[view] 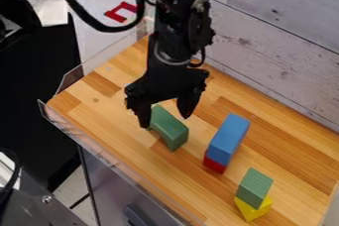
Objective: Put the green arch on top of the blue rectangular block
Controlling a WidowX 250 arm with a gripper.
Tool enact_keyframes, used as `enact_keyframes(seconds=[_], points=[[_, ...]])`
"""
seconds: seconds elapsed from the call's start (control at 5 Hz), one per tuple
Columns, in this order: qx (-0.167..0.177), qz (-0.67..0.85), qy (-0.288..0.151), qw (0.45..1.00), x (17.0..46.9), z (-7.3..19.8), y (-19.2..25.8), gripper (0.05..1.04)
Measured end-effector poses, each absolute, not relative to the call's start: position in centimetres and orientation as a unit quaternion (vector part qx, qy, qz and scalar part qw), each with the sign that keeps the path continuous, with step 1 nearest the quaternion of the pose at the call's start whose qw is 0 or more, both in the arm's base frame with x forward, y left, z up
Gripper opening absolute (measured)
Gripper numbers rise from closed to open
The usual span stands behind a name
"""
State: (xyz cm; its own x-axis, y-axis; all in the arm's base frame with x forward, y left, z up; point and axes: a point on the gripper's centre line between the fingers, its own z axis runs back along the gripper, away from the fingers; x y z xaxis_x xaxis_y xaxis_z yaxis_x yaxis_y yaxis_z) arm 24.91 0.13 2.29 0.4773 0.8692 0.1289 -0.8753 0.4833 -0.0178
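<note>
Okay, hand [164, 120] spread wide over green arch [169, 126], nothing gripped (looks like); closing off-centre could twist it loose

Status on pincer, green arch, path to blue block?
Pincer: open, over the green arch. Arch: on the wooden table, not yet placed. Blue block: on a red block; nothing seen in the way.

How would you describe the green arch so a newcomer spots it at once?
On the wooden table, find the black pincer. The green arch lies at its tips. Unlike the green block stacked on a yellow one, it has a curved notch and rests directly on the wood.
</note>
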Motion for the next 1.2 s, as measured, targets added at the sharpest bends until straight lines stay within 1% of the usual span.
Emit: enact_keyframes(seconds=[0.2,0.4,0.6,0.8,1.2], points=[[0.023,0.541,-0.063,0.838,25.0,2.1,0.1,0.999],[0.021,0.589,-0.063,0.805,25.1,1.6,0.0,0.999],[0.011,0.628,-0.068,0.775,25.2,1.5,-0.1,0.999],[0.006,0.645,-0.07,0.761,25.3,1.2,-0.2,0.999],[-0.001,0.659,-0.063,0.749,25.4,0.3,-0.1,0.999]])
